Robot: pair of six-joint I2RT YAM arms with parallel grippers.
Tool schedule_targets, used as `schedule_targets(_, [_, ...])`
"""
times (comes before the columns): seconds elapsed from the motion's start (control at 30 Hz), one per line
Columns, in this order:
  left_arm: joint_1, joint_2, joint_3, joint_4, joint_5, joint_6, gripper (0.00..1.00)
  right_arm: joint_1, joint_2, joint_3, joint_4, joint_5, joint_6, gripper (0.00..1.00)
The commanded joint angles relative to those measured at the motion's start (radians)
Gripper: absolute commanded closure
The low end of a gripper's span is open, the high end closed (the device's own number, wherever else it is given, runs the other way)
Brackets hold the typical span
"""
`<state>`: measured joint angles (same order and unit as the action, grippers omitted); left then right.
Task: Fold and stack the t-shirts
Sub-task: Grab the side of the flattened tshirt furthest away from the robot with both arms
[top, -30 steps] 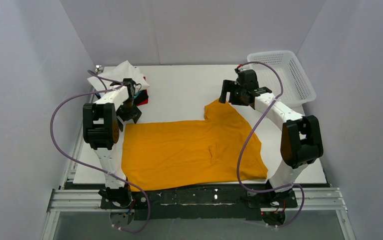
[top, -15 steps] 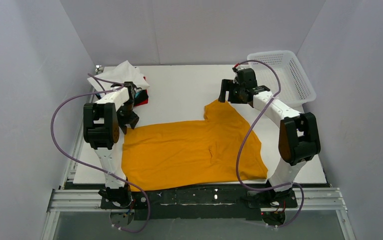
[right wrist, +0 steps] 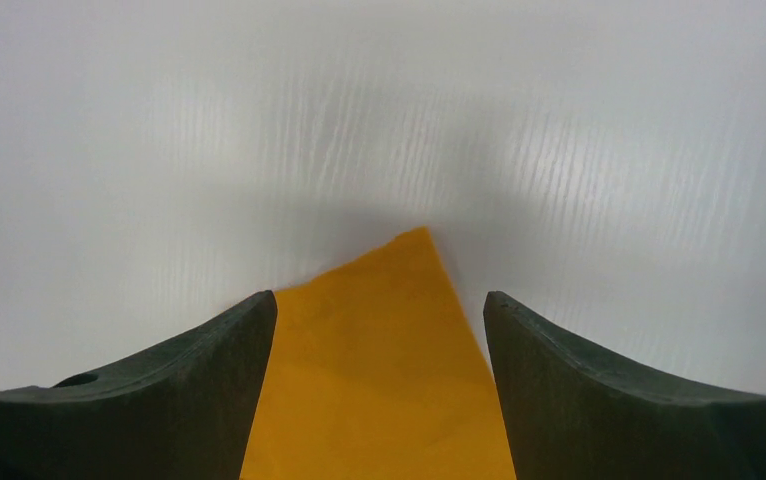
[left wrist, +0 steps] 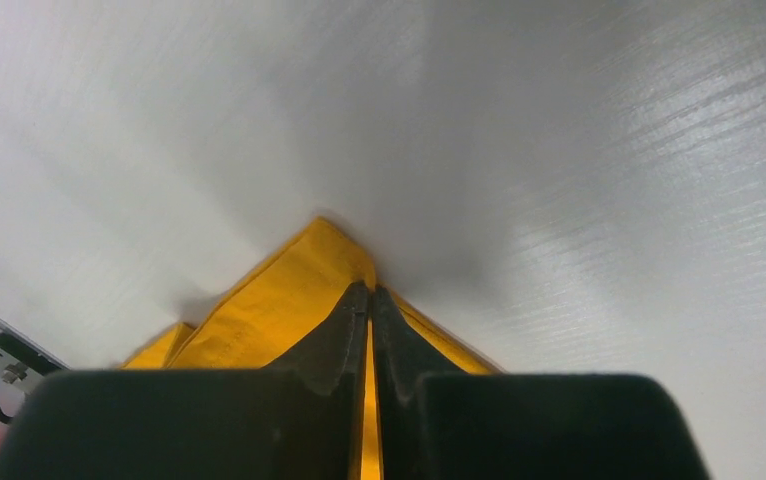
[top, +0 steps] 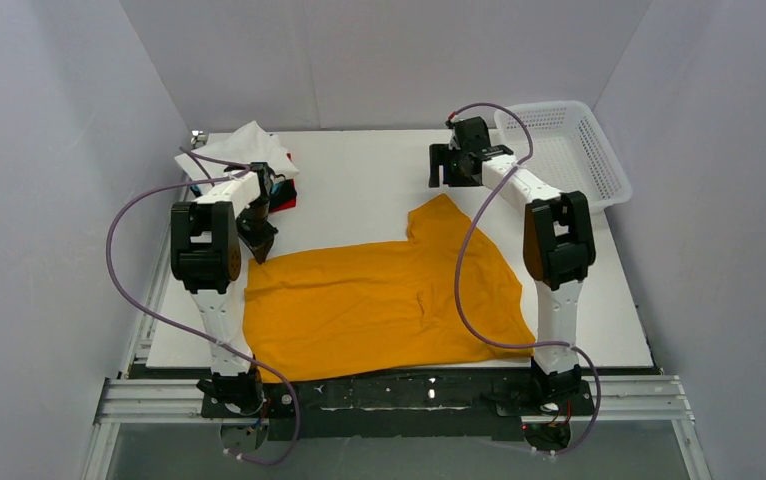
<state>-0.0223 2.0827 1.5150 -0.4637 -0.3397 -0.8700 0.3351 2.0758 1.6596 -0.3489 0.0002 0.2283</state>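
An orange-yellow t-shirt (top: 379, 300) lies spread on the white table (top: 359, 180). My left gripper (top: 260, 246) is at its far left corner. In the left wrist view this gripper (left wrist: 371, 292) is shut on a fold of the orange cloth (left wrist: 279, 300). My right gripper (top: 443, 181) hangs over the sleeve tip (top: 442, 206) at the far middle. In the right wrist view its jaws (right wrist: 379, 300) are open, and the orange tip (right wrist: 384, 370) lies between them untouched. Folded t-shirts sit at the back left, white (top: 244, 148) on top and red (top: 285, 198) showing beneath.
A white mesh basket (top: 571, 150) stands at the back right corner, just beyond the right arm. Purple cables loop beside both arms. Grey walls close in the table on three sides, and a metal rail (top: 399, 392) runs along the near edge.
My left gripper has shut on the shirt's far left corner. The right arm has swung left and farther back, its gripper now over the sleeve tip, jaws slightly narrower.
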Motion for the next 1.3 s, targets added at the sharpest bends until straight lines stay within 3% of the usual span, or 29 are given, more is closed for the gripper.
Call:
schedule_targets(0.0, [0.004, -0.044, -0.075, -0.065, 0.004, 0.029, 1.00, 0.003, 0.115, 0.191, -0.122, 0.063, -0.062, 0.17])
schedule_targets(0.2, [0.004, -0.070, -0.069, -0.067, 0.018, 0.030, 1.00, 0.040, 0.224, 0.306, -0.306, 0.072, -0.100, 0.27])
schedule_targets(0.47, [0.005, -0.098, -0.096, -0.073, 0.035, 0.033, 1.00, 0.078, 0.137, 0.113, -0.282, 0.088, -0.127, 0.38])
schedule_targets(0.57, [0.004, -0.112, -0.106, -0.073, 0.031, 0.031, 1.00, 0.075, 0.140, 0.111, -0.282, 0.072, -0.152, 0.51])
schedule_targets(0.7, [0.004, -0.109, -0.094, -0.072, 0.032, 0.039, 1.00, 0.065, 0.152, 0.155, -0.274, 0.085, -0.168, 0.89])
schedule_targets(0.77, [0.004, -0.098, -0.072, -0.073, 0.034, 0.041, 1.00, 0.054, 0.158, 0.178, -0.249, 0.090, -0.173, 0.99])
schedule_targets(1.1, [0.004, 0.029, 0.129, -0.086, 0.025, 0.051, 1.00, -0.014, 0.234, 0.383, -0.216, 0.028, -0.225, 0.99])
schedule_targets(1.27, [0.004, 0.052, 0.199, -0.099, 0.034, 0.059, 1.00, -0.033, 0.226, 0.394, -0.218, -0.056, -0.223, 0.99])
